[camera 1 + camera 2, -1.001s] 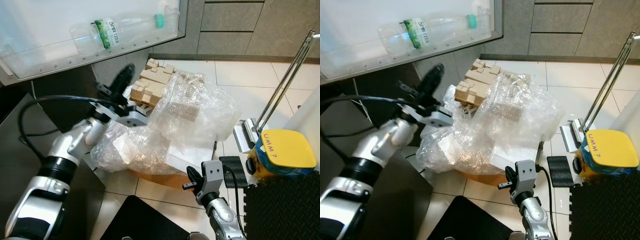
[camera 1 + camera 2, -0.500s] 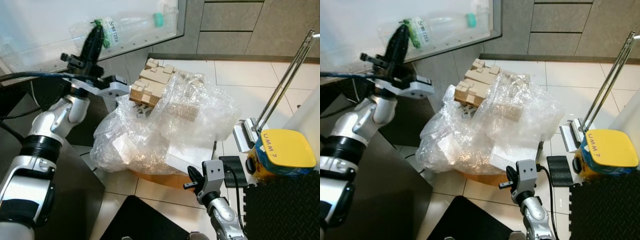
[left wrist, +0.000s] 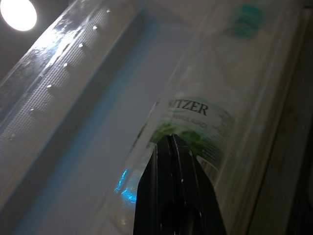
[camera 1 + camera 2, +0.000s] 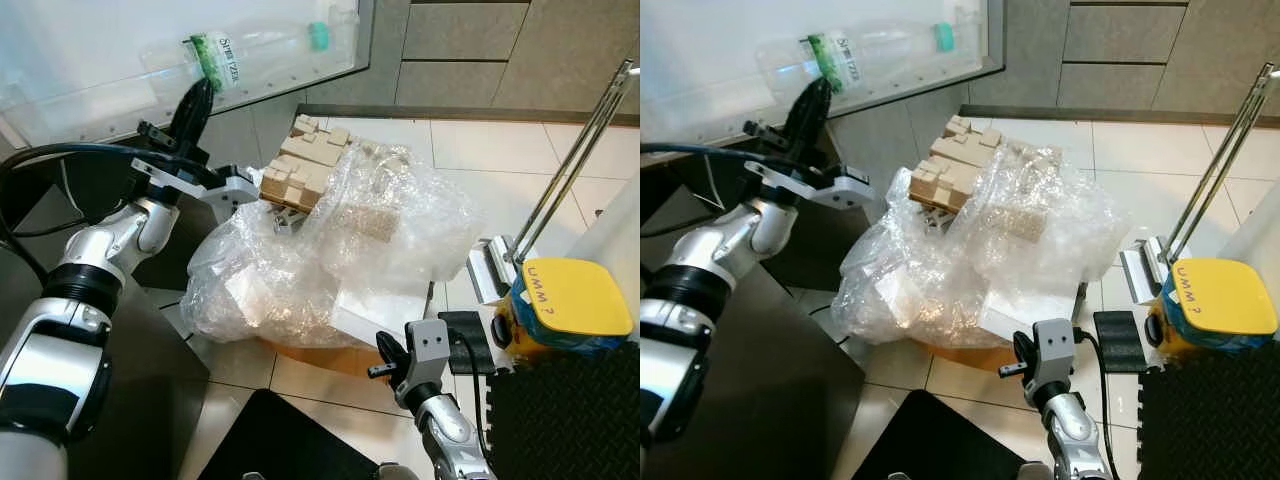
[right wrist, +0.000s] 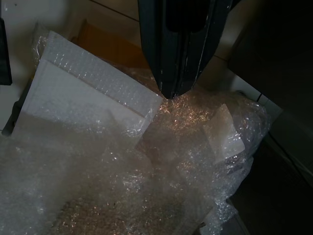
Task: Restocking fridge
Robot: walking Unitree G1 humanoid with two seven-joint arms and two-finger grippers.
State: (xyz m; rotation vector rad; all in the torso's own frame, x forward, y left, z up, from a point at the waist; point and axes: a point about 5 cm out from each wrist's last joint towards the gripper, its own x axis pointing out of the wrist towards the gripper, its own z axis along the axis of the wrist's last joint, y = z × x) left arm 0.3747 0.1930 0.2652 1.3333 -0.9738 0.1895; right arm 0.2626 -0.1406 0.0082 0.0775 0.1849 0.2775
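Note:
A clear plastic bottle (image 4: 262, 50) with a green label and a teal cap lies on its side in the translucent fridge door shelf (image 4: 90, 95) at the upper left. My left gripper (image 4: 203, 88) is raised to the shelf with its fingers shut and empty. Its tips point at the bottle's label (image 3: 195, 122), and I cannot tell whether they touch. My right gripper (image 4: 384, 356) hangs low at the bottom centre, shut with nothing in it, over bubble wrap and a white padded envelope (image 5: 83, 93).
A big heap of bubble wrap (image 4: 340, 250) with tan moulded cardboard (image 4: 300, 165) sits on the tiled floor in the middle. A yellow-lidded container (image 4: 572, 298), a slanted metal pole (image 4: 575, 160) and a black foam mat (image 4: 570, 420) stand at the right. Grey drawers (image 4: 470, 45) line the back.
My left gripper has moved from beside the bubble wrap across to the door shelf, then settled just under the bottle's label. The right gripper has hardly moved.

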